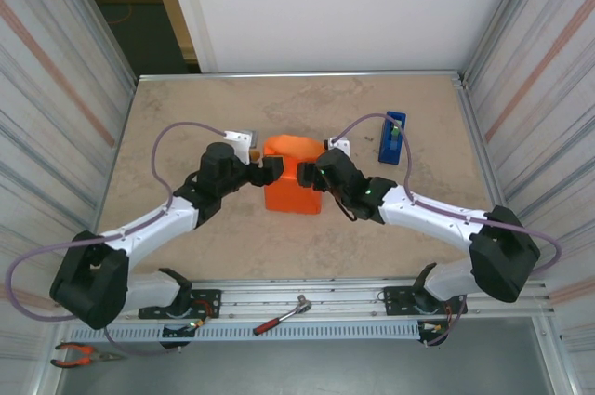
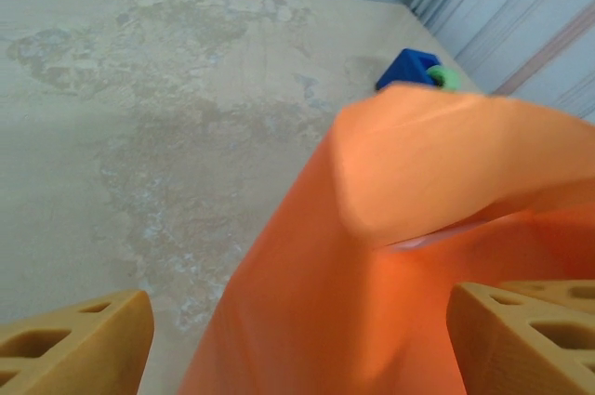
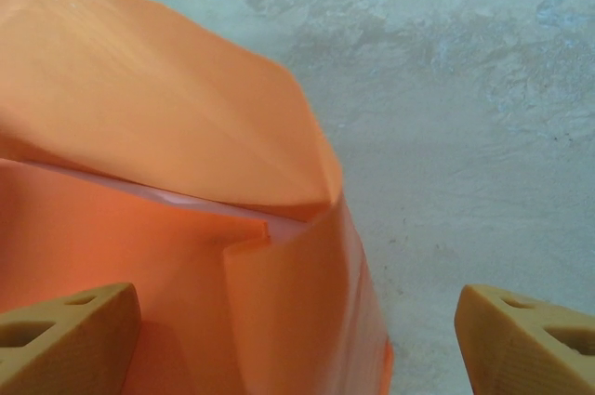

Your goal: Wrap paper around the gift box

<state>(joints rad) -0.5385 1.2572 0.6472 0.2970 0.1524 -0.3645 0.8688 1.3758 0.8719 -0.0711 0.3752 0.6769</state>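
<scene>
The orange paper (image 1: 293,177) is folded up into a loose bundle at the middle of the table. A thin pale pink strip of the gift box (image 3: 200,200) shows in the gap between its flaps, and again in the left wrist view (image 2: 432,240). My left gripper (image 1: 267,170) is at the bundle's left side and is open, its tan fingers (image 2: 74,344) spread either side of the paper (image 2: 372,256). My right gripper (image 1: 312,177) is at the bundle's right side, also open. Its left finger (image 3: 65,339) is against the paper (image 3: 139,98) and the other stands over bare table.
A blue tape dispenser (image 1: 392,138) stands at the back right, a little beyond the right arm. Corrugated metal walls close in both sides of the table. A red-handled tool (image 1: 284,314) lies on the front rail and pliers (image 1: 82,354) lie at the bottom left.
</scene>
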